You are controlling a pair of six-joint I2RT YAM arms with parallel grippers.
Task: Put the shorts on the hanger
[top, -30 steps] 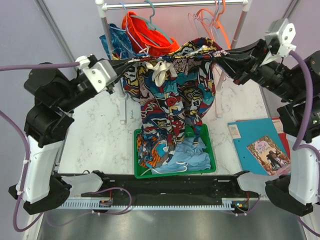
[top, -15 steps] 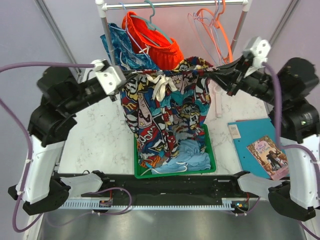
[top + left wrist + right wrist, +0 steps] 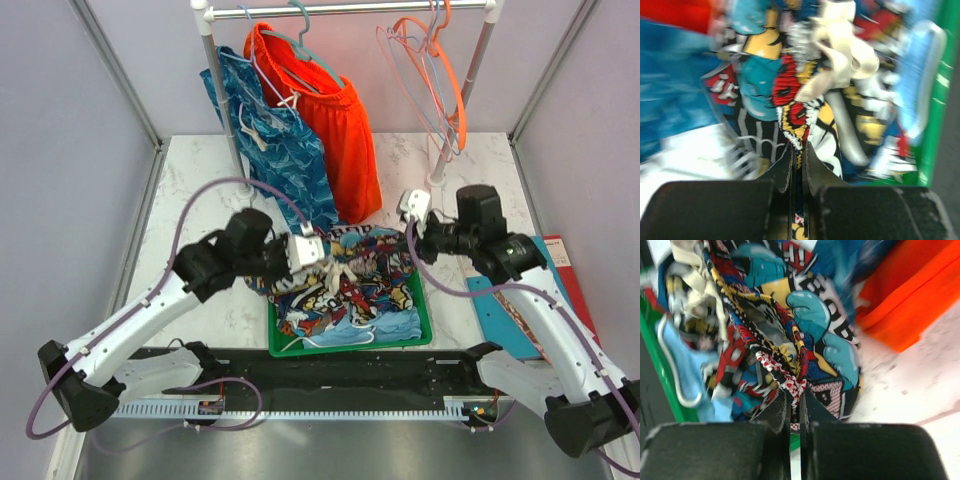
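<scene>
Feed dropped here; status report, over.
Left tool and right tool shut on the shorts. Shorts bunched over green tray. Light blue cloth beneath them.

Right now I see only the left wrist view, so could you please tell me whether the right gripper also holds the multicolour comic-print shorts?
Observer: Yes, the right gripper is shut on an edge of the comic-print shorts.
Operator: Thank you. Where does the fabric rest?
Observer: Bunched in the green plastic tray, over a light blue garment.
Operator: And the thin pale pink hanger?
Observer: The thin pale pink hanger hangs bare on the metal rail, beside the orange hangers.
</scene>
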